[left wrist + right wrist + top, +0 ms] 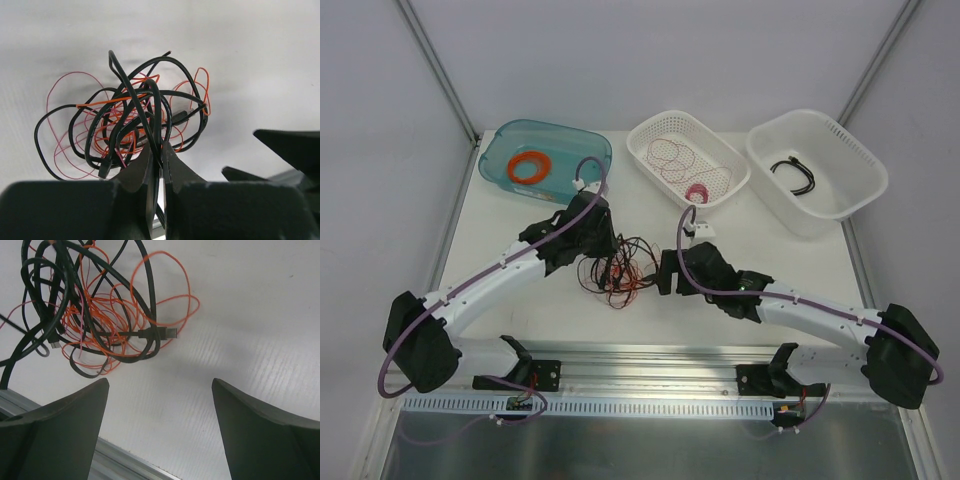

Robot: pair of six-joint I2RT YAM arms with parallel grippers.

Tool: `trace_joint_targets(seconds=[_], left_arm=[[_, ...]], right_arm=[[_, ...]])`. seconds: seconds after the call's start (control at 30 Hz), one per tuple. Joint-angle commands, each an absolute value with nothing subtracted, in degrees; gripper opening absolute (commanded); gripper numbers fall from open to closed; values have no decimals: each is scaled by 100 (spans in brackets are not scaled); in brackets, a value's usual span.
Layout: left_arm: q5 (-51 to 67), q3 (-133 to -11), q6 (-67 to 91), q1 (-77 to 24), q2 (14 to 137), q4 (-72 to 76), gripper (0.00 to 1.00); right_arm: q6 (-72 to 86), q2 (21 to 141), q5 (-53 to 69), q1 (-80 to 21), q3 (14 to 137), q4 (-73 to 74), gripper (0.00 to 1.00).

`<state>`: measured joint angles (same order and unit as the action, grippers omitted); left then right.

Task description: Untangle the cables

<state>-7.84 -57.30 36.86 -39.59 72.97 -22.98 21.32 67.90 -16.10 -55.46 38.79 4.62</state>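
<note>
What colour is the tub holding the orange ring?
Translucent teal blue; the tub shows best in the top external view.

The cables (617, 268) sit mid-table, hemmed in by the left gripper (610, 262) at their left edge and by the right gripper (663, 272) just at their right. Bare table (645, 215) lies on their far side, open for a pass — up to the teal bin (600, 150), the white basket (665, 116) and the white bin (840, 215), which line the far edge.

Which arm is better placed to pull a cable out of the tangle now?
Probably the left. The left gripper is shut on a black cable in the tangle, so it can pull at once. The right gripper is open, holds nothing and stands short of the tangle.
</note>
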Motion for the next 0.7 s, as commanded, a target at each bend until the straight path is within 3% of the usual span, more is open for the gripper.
trace_joint_targets(seconds=[0.0,0.27,0.4,0.5,0.67], left_arm=[[-203,-6091,3305,-4113,7040,-2206,0],[948,-6126,3200,-4315,7058,-2189,0],[1143,-6004,3147,-4324,6865,-2136,0],[976,-5889,3103,-4324,6707,-2127,0],[291,-5573,3050,-4315,6601,-2136,0]], right_arm=[[2557,6557,-1925,-5441,3815,194,88],[2768,6995,-1652,-5221,3736,-324,86],[3014,7382,-1486,-5107,3472,-650,79],[3050,7707,-1363,-5071,3349,-835,70],[2892,7534,-1415,-5054,3427,-424,44]])
